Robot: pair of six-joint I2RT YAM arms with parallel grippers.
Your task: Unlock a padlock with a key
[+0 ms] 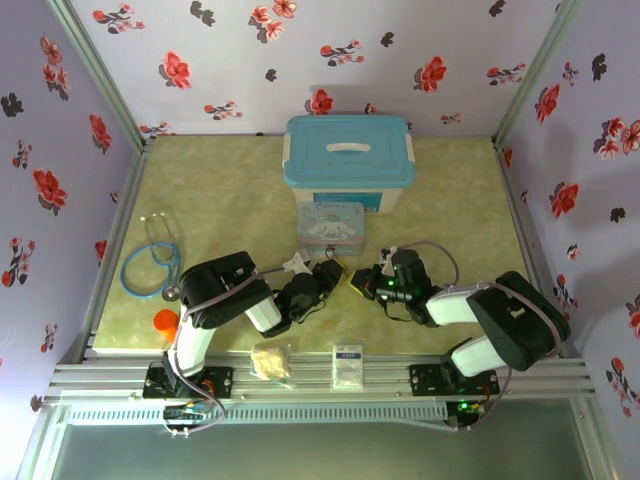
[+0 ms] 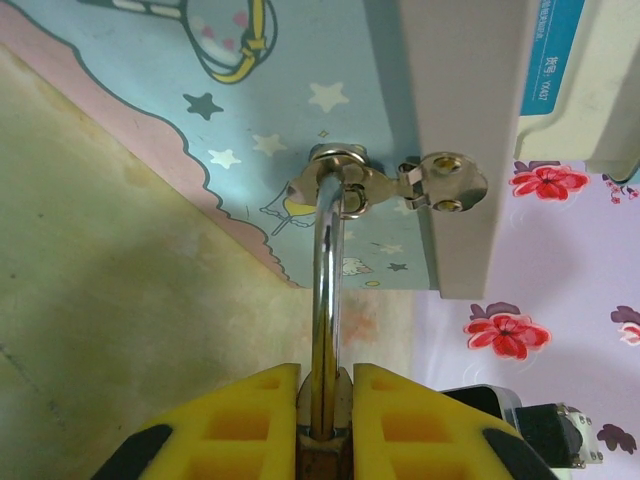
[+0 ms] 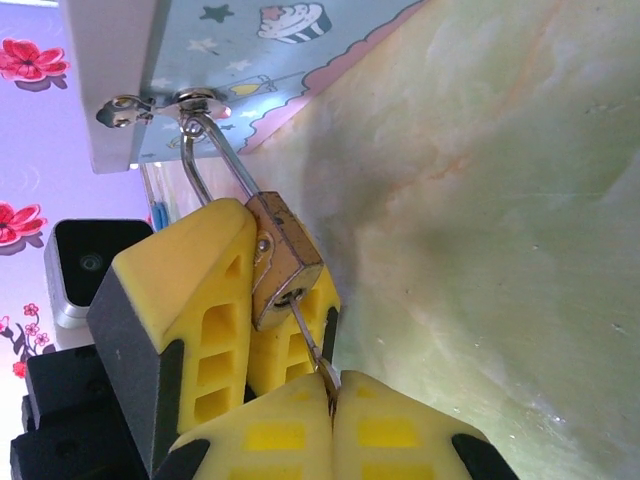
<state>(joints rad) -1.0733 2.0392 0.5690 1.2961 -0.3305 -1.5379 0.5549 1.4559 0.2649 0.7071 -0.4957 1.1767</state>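
Note:
The brass padlock (image 3: pixel 283 265) hangs by its silver shackle (image 2: pixel 327 290) from the metal hasp (image 2: pixel 345 180) of the blue cartoon tin (image 1: pixel 331 224). My left gripper (image 2: pixel 325 400) is shut on the lock body, one yellow finger (image 3: pixel 190 290) on each side of it. The thin silver key (image 3: pixel 308 335) has its blade in the keyhole on the underside of the padlock. My right gripper (image 3: pixel 333 385) is shut on the key's head, just below the lock. In the top view both grippers (image 1: pixel 325 275) (image 1: pixel 358 282) meet in front of the tin.
A white storage box with a blue lid (image 1: pixel 347 160) stands right behind the tin. A blue stethoscope (image 1: pixel 150 265) lies at the left, an orange object (image 1: pixel 166 321) near the left arm's base. A small packet (image 1: pixel 271 360) and a white card (image 1: pixel 348 364) rest on the front rail.

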